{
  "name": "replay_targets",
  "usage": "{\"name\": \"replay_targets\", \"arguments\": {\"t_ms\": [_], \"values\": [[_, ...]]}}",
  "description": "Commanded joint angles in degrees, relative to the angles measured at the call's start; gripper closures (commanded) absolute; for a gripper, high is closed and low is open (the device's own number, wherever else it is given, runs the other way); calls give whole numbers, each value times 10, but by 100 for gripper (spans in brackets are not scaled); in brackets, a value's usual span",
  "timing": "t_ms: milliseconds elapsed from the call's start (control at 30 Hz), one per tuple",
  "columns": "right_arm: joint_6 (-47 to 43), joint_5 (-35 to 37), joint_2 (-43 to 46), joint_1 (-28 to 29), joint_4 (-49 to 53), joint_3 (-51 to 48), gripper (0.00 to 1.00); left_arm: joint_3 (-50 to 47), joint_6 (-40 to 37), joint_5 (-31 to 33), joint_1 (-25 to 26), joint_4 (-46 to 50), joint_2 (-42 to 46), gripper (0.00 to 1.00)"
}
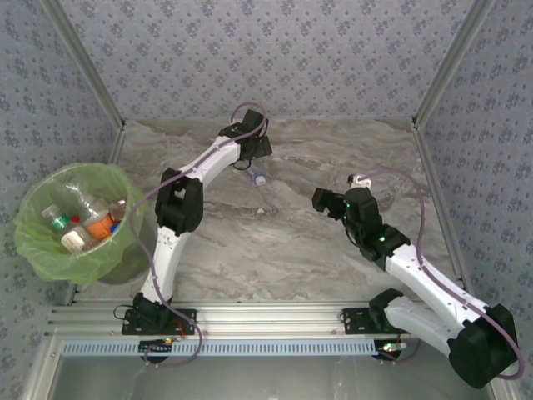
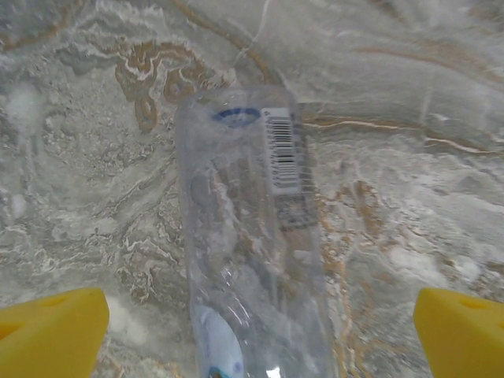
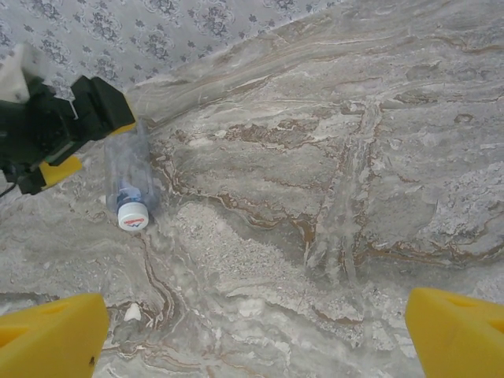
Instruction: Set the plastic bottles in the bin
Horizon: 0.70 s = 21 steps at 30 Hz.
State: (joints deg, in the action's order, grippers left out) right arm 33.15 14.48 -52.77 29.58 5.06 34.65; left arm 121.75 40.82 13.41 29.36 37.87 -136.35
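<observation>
Most of the job looks done. Several bottles [image 1: 83,223] sit in the bin [image 1: 29,242] at the left. One clear bottle [image 2: 252,260] is left, lying on its side at the far middle of the table [image 1: 283,250], well apart from the bin. The left fingers [image 2: 55,331] are wide open, one on each side of it, not gripping it yet. The right fingers [image 3: 51,335] are wide open too and hold nothing. I think grabbing that last one comes next.
</observation>
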Motion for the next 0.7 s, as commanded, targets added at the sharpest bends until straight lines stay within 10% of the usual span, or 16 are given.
{"name": "replay_targets", "arguments": {"t_ms": [0,667], "values": [[-13,1,22,-1,19,11,1,37,14,-36,-2,24,-29,1],[-12,5,48,0,25,4,1,23,-71,-84,4,14,-23,47]]}}
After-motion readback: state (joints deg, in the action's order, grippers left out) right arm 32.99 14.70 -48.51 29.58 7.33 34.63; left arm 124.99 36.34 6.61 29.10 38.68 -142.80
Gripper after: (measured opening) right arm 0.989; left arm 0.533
